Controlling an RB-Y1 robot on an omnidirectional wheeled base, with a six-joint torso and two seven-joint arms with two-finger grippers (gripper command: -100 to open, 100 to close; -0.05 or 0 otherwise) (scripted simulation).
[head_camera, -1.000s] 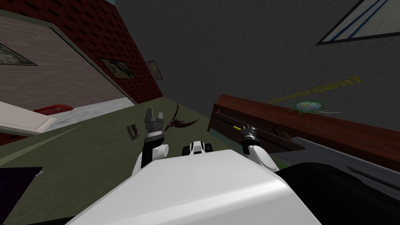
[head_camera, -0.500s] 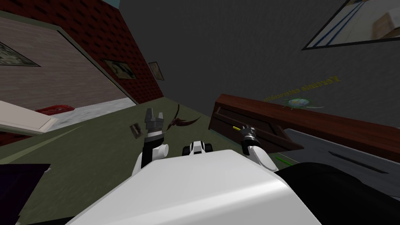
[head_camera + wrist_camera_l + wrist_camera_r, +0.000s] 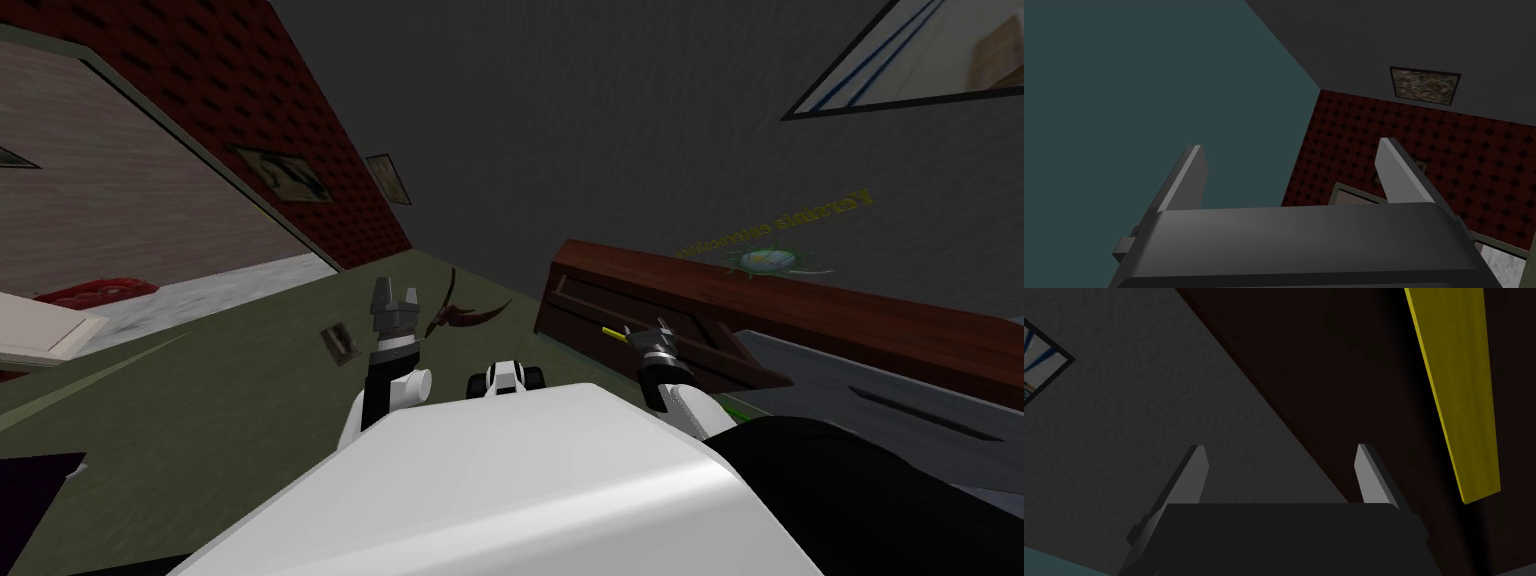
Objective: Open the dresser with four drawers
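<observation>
My right pincer [image 3: 648,338] has slid a little to the right over the last second and turned at the wrist. The whole head view has also rolled slightly, which is my own movement and not the furniture's. The dresser [image 3: 800,310] is dark reddish brown and stands on the right of the scene, running along the grey wall [image 3: 600,150]. One drawer [image 3: 700,345] appears to jut out of its front towards me, and it looks no further out than it did a second ago.

The right pincer is released, its two blades standing wide apart with nothing between them. In the wrist view the yellow handle [image 3: 1454,388] runs just beside one blade, outside the gap, against the dark front of the dresser. In the head view it pokes out just to the left of the hand. I judge that I have let go of the handle or slipped off it, so the pull is not going on now.

If the drawer needs to come out further, I must bring the blades back around the yellow bar and close them on it before drawing back. If I closed here I would grip only air.

My left pincer [image 3: 394,292] is raised to the left, well apart from the dresser, and is also released and empty.
</observation>
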